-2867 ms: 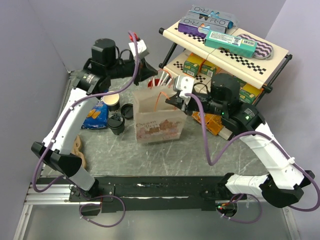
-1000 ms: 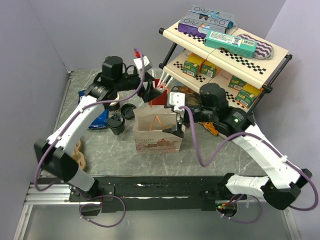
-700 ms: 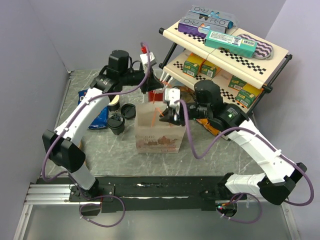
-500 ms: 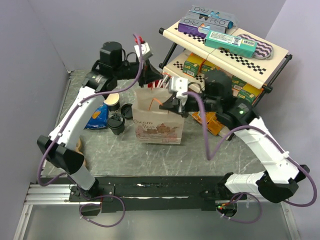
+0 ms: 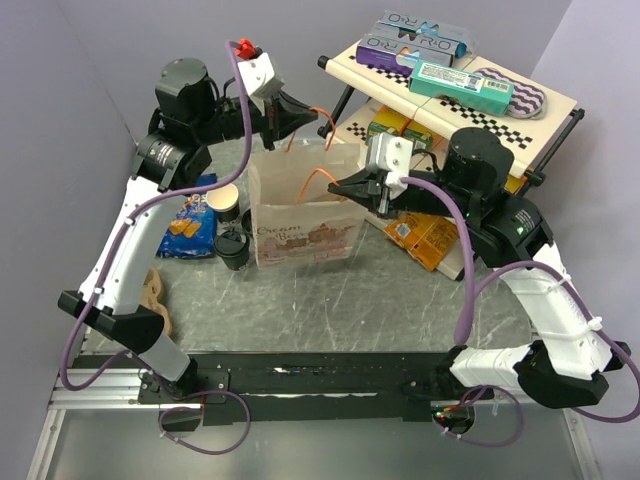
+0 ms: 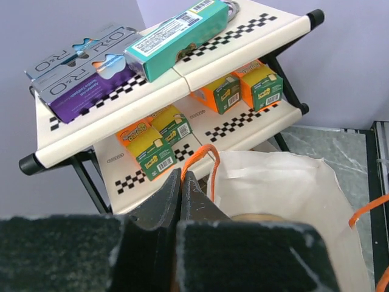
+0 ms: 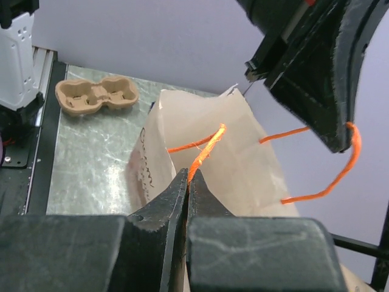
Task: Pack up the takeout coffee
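Note:
A cream paper bag [image 5: 305,215] with orange cord handles hangs above the middle of the table. My left gripper [image 5: 317,118] is shut on the far handle [image 6: 203,159], above the bag's back edge. My right gripper [image 5: 334,183] is shut on the near handle [image 7: 209,146], at the bag's right top. The two handles are pulled apart and the bag mouth [image 6: 273,182] is open. The takeout coffee cup [image 5: 222,203], with its dark sleeve and no lid on, stands left of the bag. A black-lidded dark cup [image 5: 232,248] stands just in front of it.
A two-tier checkered shelf [image 5: 450,90] with boxes stands at the back right. Orange packets [image 5: 425,235] lie below it. A blue snack bag [image 5: 185,225] lies at the left. A cardboard cup carrier [image 5: 155,290] lies near the left arm; it also shows in the right wrist view [image 7: 96,96].
Both grippers have risen and drawn apart with the handles. The bag has shifted left and hangs higher, with its mouth pulled wider.

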